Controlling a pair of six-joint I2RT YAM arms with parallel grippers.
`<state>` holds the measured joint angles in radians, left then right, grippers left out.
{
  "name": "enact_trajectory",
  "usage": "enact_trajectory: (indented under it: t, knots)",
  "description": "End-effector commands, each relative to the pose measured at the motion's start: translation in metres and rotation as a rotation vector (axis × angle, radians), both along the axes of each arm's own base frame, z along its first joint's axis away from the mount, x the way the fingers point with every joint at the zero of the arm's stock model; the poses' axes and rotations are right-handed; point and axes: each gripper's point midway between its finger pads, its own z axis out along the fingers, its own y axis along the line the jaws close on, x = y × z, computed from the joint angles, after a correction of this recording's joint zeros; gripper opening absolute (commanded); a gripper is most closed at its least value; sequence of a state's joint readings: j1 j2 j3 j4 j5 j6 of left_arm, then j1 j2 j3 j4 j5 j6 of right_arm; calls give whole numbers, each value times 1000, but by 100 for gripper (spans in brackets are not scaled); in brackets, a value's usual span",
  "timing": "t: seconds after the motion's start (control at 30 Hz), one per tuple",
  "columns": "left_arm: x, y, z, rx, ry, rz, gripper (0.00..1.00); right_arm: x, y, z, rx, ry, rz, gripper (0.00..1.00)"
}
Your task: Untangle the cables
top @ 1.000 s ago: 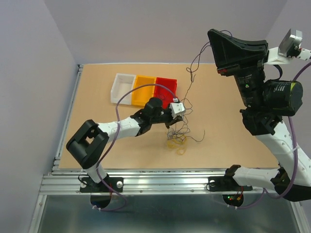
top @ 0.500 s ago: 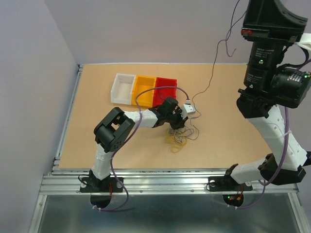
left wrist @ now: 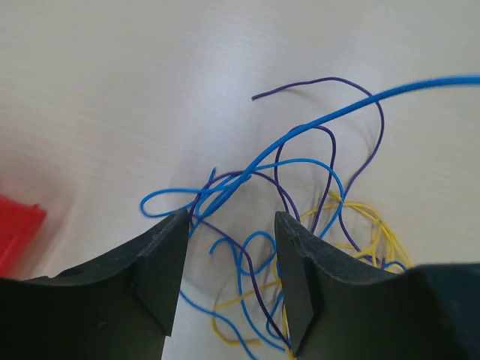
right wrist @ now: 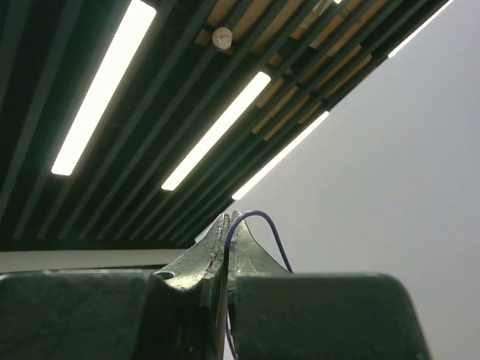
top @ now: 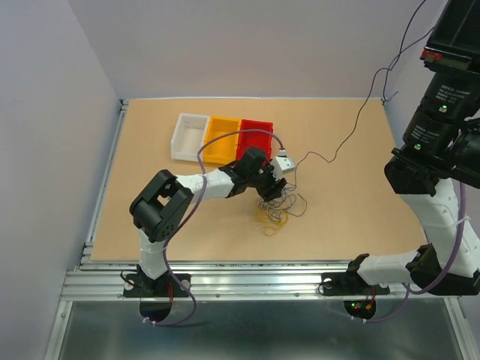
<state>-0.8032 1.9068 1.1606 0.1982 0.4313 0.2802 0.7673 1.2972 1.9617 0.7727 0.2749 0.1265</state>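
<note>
The cables (top: 276, 210) lie as a loose tangle of thin yellow, blue and purple strands mid-table. My left gripper (top: 276, 184) hovers over the tangle, open. In the left wrist view its fingers (left wrist: 161, 277) straddle blue, purple and yellow loops (left wrist: 251, 247) without pinching them. One long thin strand (top: 352, 127) runs from the tangle up to the top right, where the right arm (top: 442, 112) is raised and its fingertips leave the view. My right gripper (right wrist: 231, 225) points at the ceiling, shut on a purple cable (right wrist: 262, 221).
A white bin (top: 193, 116), a yellow bin (top: 223, 120) and a red bin (top: 256, 122) stand in a row just behind the left gripper. The red bin's corner (left wrist: 15, 229) shows at the left wrist view's left edge. Grey walls close in the table's back and sides.
The left gripper has opened over the tangle. The right arm has risen and swung right, drawing the long strand out toward the top right corner.
</note>
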Motion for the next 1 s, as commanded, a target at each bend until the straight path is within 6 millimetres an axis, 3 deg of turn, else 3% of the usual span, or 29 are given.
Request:
enact_trajectory:
  t: [0.0,0.13,0.17,0.27,0.37,0.57,0.6,0.8,0.97]
  knots:
    - [17,7,106,-223,-144,25,62,23,12,-16,-13,63,-39,1]
    - [27,41,139,-272,-194,92,63,44,25,-33,-33,123,-57,1]
    - [30,49,157,-300,-226,114,64,48,28,-36,-41,129,-64,2]
    - [47,77,178,-349,-235,201,67,66,40,-50,-55,171,-71,3]
    - [47,93,199,-408,-253,209,69,86,58,-64,-76,206,-68,3]
    - [17,90,209,-479,-296,74,69,112,94,-87,-104,237,28,2]
    - [8,90,221,-511,-327,40,70,120,104,-96,-111,253,64,1]
    - [-32,88,231,-564,-326,-139,71,135,136,-122,-138,269,181,1]
    - [-32,83,220,-553,-300,-167,72,151,151,-133,-143,287,192,1]
